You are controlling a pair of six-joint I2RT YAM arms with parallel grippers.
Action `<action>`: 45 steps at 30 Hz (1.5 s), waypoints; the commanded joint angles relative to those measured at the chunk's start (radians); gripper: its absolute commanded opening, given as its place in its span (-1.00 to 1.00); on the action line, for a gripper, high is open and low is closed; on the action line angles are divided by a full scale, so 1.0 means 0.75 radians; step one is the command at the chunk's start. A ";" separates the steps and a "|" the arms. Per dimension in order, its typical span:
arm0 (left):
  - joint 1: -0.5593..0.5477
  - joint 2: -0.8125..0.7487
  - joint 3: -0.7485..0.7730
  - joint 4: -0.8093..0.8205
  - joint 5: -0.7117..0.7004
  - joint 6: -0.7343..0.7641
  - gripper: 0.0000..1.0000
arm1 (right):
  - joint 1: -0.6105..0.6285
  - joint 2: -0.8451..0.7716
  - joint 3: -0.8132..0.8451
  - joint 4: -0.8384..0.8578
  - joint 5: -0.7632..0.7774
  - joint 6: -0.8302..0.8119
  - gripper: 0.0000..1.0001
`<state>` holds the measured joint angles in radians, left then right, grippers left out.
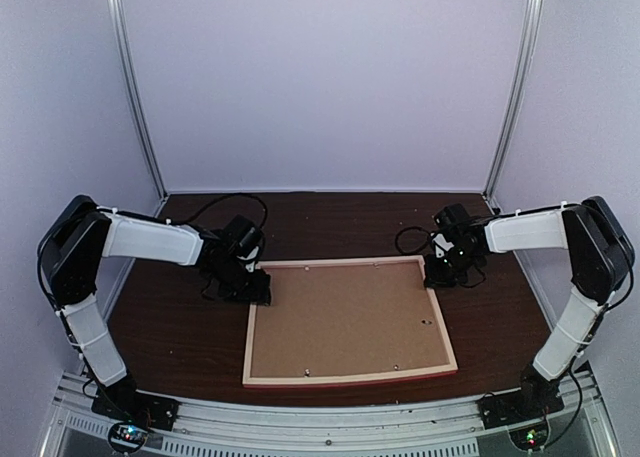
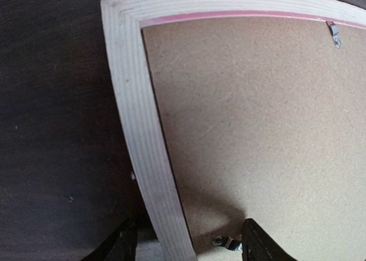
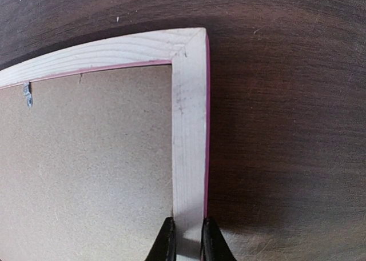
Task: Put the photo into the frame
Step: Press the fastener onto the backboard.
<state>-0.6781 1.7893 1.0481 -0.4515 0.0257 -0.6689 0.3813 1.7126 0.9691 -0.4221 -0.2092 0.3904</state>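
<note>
The frame (image 1: 340, 379) lies back-up on the table (image 1: 170, 317), with the brown backing board (image 1: 345, 322) seated inside its pale rails. No sight of the photo; cannot tell whether it sits beneath the board. At the far right corner the right gripper (image 3: 187, 238) pinches the rail, probably to steady things. The left gripper (image 2: 189, 244) stands spread astride the left rail, beside a retaining clip (image 2: 226, 242), likely its target. Bare tabletop borders every rail, narrowest at the near edge.
</note>
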 commanded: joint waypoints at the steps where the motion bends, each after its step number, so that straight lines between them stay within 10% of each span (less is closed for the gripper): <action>1: -0.016 -0.002 -0.060 -0.045 0.043 -0.008 0.19 | 0.007 0.039 -0.036 -0.038 -0.030 0.047 -0.92; 25: -0.014 -0.068 -0.136 -0.012 0.047 -0.002 -0.54 | 0.007 0.046 -0.022 -0.047 -0.042 0.041 -0.93; 45: -0.012 -0.104 -0.099 -0.012 0.054 0.002 -0.06 | 0.006 0.053 -0.053 -0.018 -0.055 0.044 -0.94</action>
<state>-0.6827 1.7184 0.9657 -0.4374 0.0788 -0.6788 0.3813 1.7123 0.9691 -0.4225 -0.2096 0.3901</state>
